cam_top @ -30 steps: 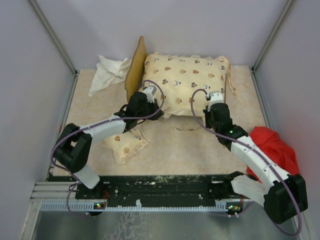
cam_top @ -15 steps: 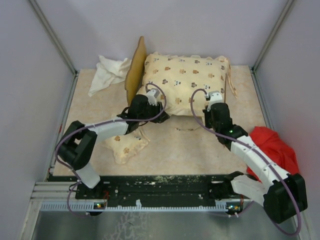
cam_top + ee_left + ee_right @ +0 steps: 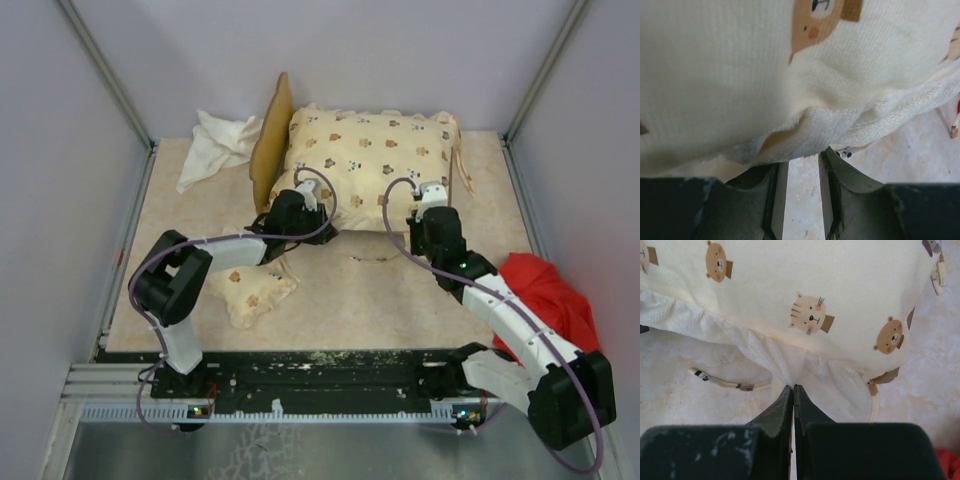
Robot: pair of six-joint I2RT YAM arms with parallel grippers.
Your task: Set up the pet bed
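The pillow lies nearest, beside the left arm; a red cloth sits to the right. From above, both arms reach the cushion's near edge, their jaws hidden. The wrist views show them: the left gripper is narrowly parted, with the hem just past its tips; the right gripper is closed, pinching the hem. Beyond, the headboard leans against the cushion's left side.

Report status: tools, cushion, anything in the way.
Left tool open at near edge of cushion, holding nothing. Right tool shut on cushion hem. Pillow on table, not yet placed.
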